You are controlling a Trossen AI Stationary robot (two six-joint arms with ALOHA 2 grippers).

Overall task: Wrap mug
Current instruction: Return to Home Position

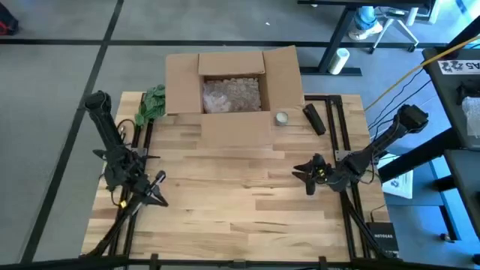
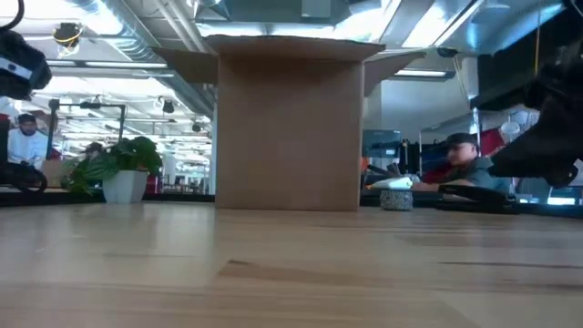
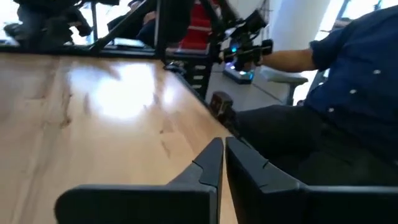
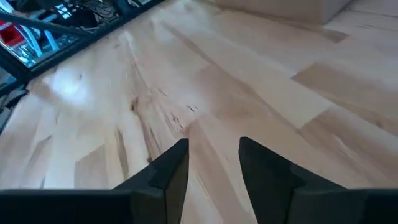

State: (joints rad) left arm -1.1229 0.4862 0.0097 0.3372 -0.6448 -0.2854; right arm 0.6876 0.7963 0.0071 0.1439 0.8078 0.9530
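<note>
An open cardboard box stands at the table's far middle, with crumpled clear wrap filling its inside. The mug itself is hidden from every view. My left gripper hovers shut over the near left of the table, with nothing between its fingers. My right gripper is open above the bare wood at the right, its fingers holding nothing. Both grippers are well short of the box.
A small round grey object and a black bar-shaped thing lie just right of the box. A green plant stands at the far left. A person in blue sits beyond the table. Bare wood lies between the grippers.
</note>
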